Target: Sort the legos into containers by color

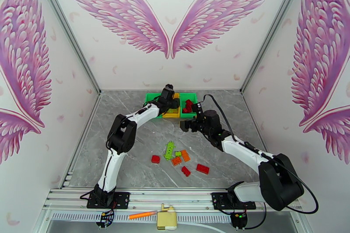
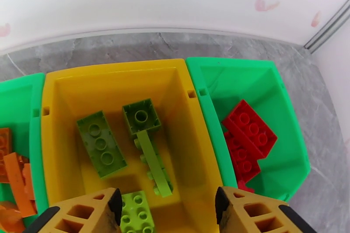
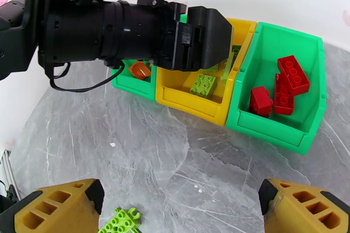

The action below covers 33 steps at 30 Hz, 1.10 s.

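Left gripper (image 2: 168, 210) spread, empty, above yellow bin (image 2: 70, 94) holding studded light-green legos (image 2: 101, 143). Red legos (image 2: 247, 135) in right green bin (image 2: 218, 81). Right gripper (image 3: 179, 205) spread wide, empty.

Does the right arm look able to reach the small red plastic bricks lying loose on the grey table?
Likely yes: the right pincer hangs open and empty above bare tabletop, with nothing standing between it and the red bricks.

Three bins (image 2: 109, 67) (joined); seven loose legos (image 1: 202, 168).
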Motion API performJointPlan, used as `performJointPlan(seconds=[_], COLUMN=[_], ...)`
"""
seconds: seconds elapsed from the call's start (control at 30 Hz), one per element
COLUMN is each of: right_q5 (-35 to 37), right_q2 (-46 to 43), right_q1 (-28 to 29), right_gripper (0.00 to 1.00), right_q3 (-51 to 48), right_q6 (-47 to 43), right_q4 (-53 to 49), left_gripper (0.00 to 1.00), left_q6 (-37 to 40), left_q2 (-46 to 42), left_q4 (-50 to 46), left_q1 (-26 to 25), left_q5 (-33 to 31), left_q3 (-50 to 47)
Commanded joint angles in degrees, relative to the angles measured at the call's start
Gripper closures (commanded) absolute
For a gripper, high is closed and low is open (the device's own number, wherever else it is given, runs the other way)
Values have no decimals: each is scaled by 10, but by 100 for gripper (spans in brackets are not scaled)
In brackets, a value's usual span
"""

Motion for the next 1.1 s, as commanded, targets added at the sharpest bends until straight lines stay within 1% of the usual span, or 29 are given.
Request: performJointPlan(seconds=[0.0,0.13,0.23,0.3,0.4,0.5,0.6,0.8,0.9,1.07], right_q5=[-25,-10,4,13,29,51,63,109,111,156], right_q2=[7,19,27,35,52,83,118,198,234,284], right_q1=[16,53,93,120,157,183,203,247,251,247], right_gripper=[1,1,1,1,1,1,1,1,1,1], right_q3=[45,99,124,136,154,178,198,233,253,272], right_q6=[-59,-118,-145,-165,-198,-207,-200,-239,-238,-226], right_q4=[-74,-189,-247,-278,-321,-366,-399,-444,-457,-445], left_gripper=[33,24,19,16,14,13,13,13,13,13], left_q6=[10,-13,-26,-25,-22,-23,-24,-26,-24,-22], left_q2=[-100,-178,-230,-256,-286,-302,-312,-313,-314,-313], left_q4=[37,74,92,91,91,91,92,96,92,91], left_q1=[7,24,43,56,77,95,106,111,112,113], left_q5=[-23,-29,-32,-35,-42,-43,-45,-41,-40,-40], left_q3=[-55,-154,-222,-251,-288,-318,-334,-344,-345,-349])
